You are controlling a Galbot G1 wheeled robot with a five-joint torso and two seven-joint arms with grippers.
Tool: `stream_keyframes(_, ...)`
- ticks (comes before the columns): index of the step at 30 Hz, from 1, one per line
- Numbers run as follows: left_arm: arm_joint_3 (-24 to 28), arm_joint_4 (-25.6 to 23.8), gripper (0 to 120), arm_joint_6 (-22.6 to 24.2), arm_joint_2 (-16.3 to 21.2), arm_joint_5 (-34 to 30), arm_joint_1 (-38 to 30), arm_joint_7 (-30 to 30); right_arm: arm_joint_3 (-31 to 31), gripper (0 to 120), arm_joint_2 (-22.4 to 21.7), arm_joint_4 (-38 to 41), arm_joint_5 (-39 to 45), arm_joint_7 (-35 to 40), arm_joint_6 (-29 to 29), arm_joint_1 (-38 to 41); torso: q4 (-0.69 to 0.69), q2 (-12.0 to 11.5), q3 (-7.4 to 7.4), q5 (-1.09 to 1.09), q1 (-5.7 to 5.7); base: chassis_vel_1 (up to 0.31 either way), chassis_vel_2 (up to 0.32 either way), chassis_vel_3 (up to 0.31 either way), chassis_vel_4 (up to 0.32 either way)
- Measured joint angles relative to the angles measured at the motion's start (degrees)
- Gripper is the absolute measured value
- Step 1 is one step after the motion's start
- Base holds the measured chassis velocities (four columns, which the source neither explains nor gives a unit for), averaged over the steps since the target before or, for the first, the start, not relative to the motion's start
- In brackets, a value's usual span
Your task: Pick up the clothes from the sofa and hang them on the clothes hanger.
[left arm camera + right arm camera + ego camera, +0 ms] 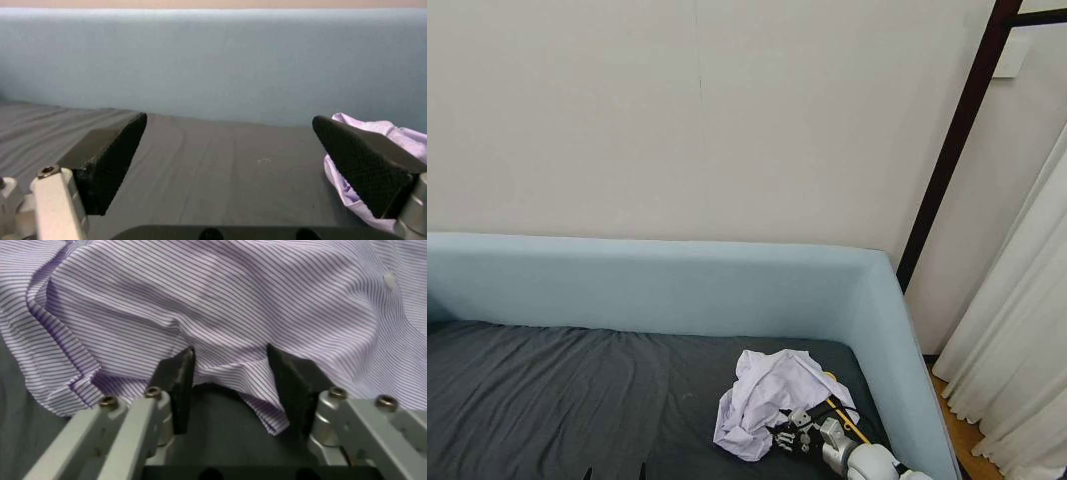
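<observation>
Lilac-striped shirt (765, 395) lies crumpled at the right end of the sofa (677, 290), just ahead of the right hand (230, 365) (part-open, straddling its hem, gripping nothing); left hand (228, 122), wide open, hangs farther off.

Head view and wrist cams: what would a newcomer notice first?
A crumpled purple-striped shirt lies on the dark seat near the right end of the pale blue sofa. The right gripper sits at its near edge, open astride a fold. The left gripper hangs open over bare seat to the shirt's left.
</observation>
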Motion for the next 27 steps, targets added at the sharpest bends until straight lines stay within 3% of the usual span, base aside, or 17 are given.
stream_keyframes(11,-0.04,0.04,97,0.00,-0.09,-0.29,-0.05,0.00,-0.95,0,0.92,-0.99,0.52,0.97,1.03,0.77,0.01,0.00,0.00,0.00,0.00,0.000,0.000,0.000,0.000)
stream_keyframes(20,0.02,0.50,97,-0.10,-0.38,-0.29,-0.13,0.00,-0.57,0,-1.24,3.78,2.40,3.08,1.67,-1.26,0.01,0.00,0.00,0.01,0.00,0.000,0.000,0.000,0.000)
stream_keyframes(27,0.12,0.71,97,-0.26,-0.41,-0.43,-0.36,-0.03,1.90,0,-5.77,14.25,7.09,6.71,1.41,-2.48,0.01,0.00,0.00,0.01,0.00,0.000,0.000,0.000,0.000)
